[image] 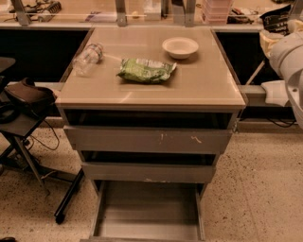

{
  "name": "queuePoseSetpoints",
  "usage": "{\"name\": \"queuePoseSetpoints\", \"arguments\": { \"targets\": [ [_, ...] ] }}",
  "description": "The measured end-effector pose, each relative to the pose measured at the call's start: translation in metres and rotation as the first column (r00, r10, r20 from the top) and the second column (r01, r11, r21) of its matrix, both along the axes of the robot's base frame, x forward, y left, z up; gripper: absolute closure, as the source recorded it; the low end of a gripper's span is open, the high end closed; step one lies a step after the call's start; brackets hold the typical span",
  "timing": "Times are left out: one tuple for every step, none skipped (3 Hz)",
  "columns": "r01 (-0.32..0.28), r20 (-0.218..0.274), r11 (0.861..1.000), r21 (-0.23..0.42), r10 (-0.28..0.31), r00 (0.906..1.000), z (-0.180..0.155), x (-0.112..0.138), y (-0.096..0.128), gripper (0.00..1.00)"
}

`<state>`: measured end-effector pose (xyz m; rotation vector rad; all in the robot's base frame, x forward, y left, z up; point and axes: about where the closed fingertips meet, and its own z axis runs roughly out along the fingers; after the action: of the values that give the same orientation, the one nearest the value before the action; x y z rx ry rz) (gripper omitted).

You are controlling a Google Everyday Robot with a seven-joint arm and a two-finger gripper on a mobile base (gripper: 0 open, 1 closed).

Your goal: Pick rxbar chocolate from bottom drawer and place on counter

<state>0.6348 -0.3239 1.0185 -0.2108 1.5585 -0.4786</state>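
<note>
My gripper point(273, 34) is at the far upper right, beyond the counter's right edge and above its level. It is shut on the rxbar chocolate point(277, 18), a black wrapper with white lettering that sticks up from the gripper. The bottom drawer point(147, 215) is pulled out at the foot of the cabinet and its grey inside is bare. The counter point(156, 87) is the tan top of the cabinet, to the left of the gripper. My white arm point(291, 56) runs down the right edge.
On the counter lie a green snack bag point(146, 70), a white bowl point(180, 47) and a clear plastic bottle point(87, 57) on its side. The two upper drawers are slightly open. A dark chair point(23, 101) stands at the left. A cluttered shelf point(94, 14) runs behind.
</note>
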Motion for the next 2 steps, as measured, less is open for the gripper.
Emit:
{"name": "queuePoseSetpoints", "arguments": {
  "targets": [
    [-0.163,-0.181,0.986,-0.045,0.152,0.9716,-0.066,0.025,0.046,1.00],
    [-0.365,-0.379,0.919,-0.147,0.289,0.8791,-0.150,0.018,0.094,1.00]
  ]
}}
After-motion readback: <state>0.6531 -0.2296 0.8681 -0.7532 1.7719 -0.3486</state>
